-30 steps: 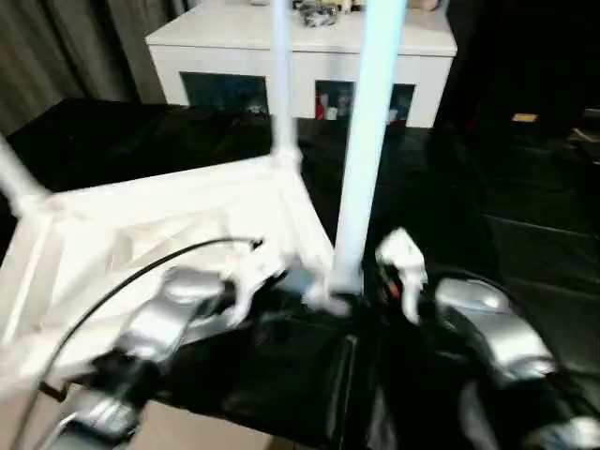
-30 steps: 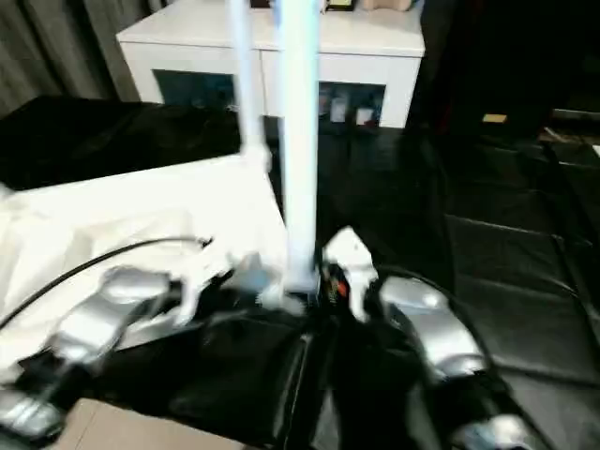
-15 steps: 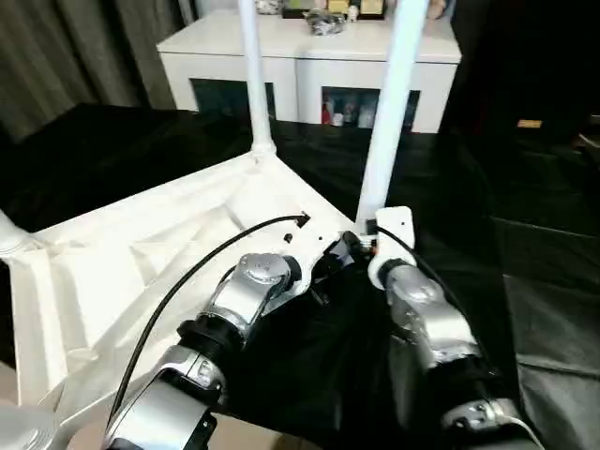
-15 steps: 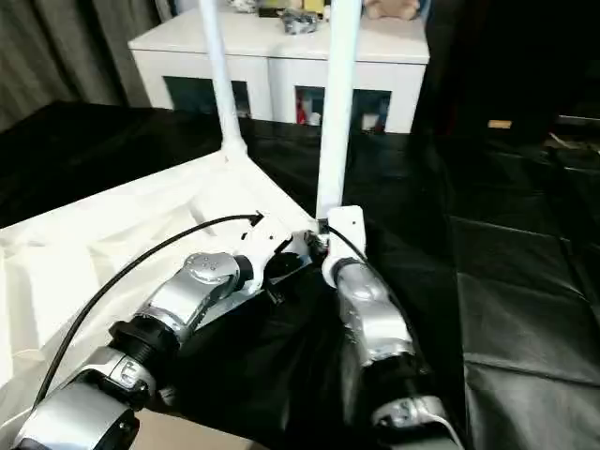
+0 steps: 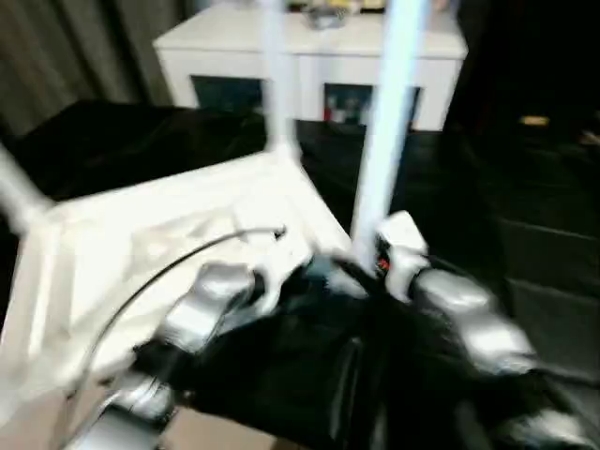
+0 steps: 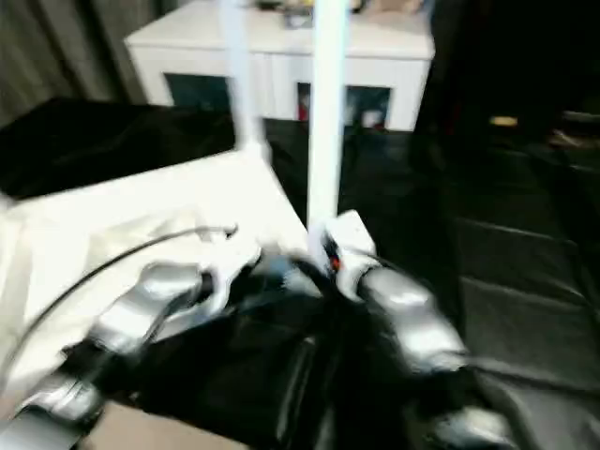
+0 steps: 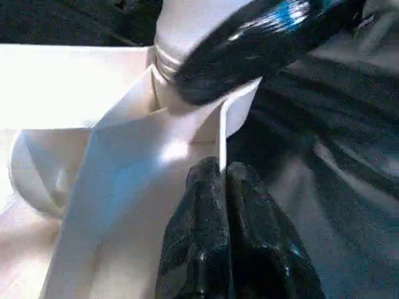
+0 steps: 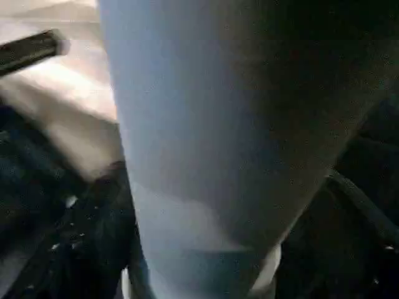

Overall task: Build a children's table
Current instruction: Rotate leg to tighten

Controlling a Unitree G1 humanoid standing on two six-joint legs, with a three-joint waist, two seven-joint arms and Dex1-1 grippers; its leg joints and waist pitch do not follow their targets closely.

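Observation:
The children's table (image 5: 141, 234) lies upside down on black cloth, its ribbed underside up and its white legs pointing upward. The near leg (image 5: 380, 141) rises from the corner closest to me, and a far leg (image 5: 275, 84) stands behind it. My left gripper (image 7: 221, 177) is shut on the thin raised rim beside that near corner, also seen from the head (image 5: 314, 272). My right gripper (image 5: 380, 267) sits at the base of the near leg, which looms close in the right wrist view (image 8: 206, 143). A glossy black part (image 7: 268, 43) crosses the leg's base.
A white cabinet (image 5: 309, 56) with dark glass doors stands at the back. Black cloth (image 5: 525, 187) covers the floor to the right and behind. Grey curtains (image 5: 75, 47) hang at the back left. A black cable (image 5: 169, 272) arcs over my left forearm.
The whole picture has shifted with the head. Both grippers stay at the near leg's base, and the left keeps its hold on the rim.

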